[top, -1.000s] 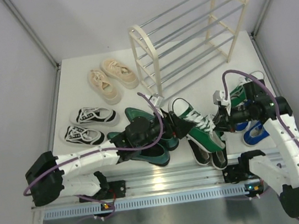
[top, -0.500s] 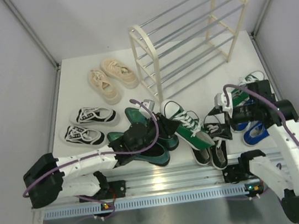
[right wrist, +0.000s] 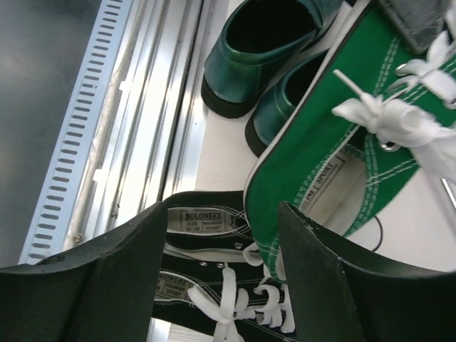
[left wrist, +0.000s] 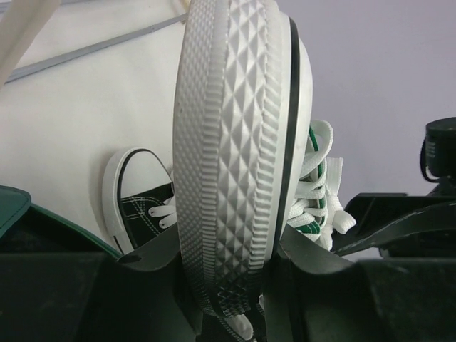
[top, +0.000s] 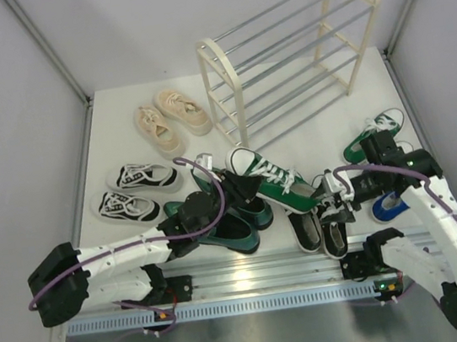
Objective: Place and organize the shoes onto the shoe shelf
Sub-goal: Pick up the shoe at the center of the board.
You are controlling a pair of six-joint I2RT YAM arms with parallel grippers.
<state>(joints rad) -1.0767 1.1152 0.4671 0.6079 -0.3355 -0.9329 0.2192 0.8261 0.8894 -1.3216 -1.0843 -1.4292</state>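
Observation:
My left gripper (top: 246, 187) is shut on a green canvas sneaker (top: 269, 180), lifted above the pile in front of the shoe shelf (top: 288, 52). In the left wrist view the sneaker's white patterned sole (left wrist: 235, 142) stands clamped between the jaws of the left gripper (left wrist: 239, 285). My right gripper (top: 335, 199) hangs open over the black sneakers (top: 327, 227). Its fingers (right wrist: 107, 285) straddle those black sneakers (right wrist: 214, 296), beside the green sneaker's heel (right wrist: 313, 157). Dark green loafers (top: 229, 224) lie under the left arm.
Cream sneakers (top: 172, 118) and striped sneakers (top: 138, 190) sit at the left. A second green sneaker (top: 374, 137) and blue sneakers (top: 387, 206) lie by the right arm. The metal rail (top: 252, 278) runs along the near edge. The shelf holds no shoes.
The left gripper shut on the green sneaker and drew it left and back toward the shelf. The right gripper let go of it, opened and drew back over the black sneakers.

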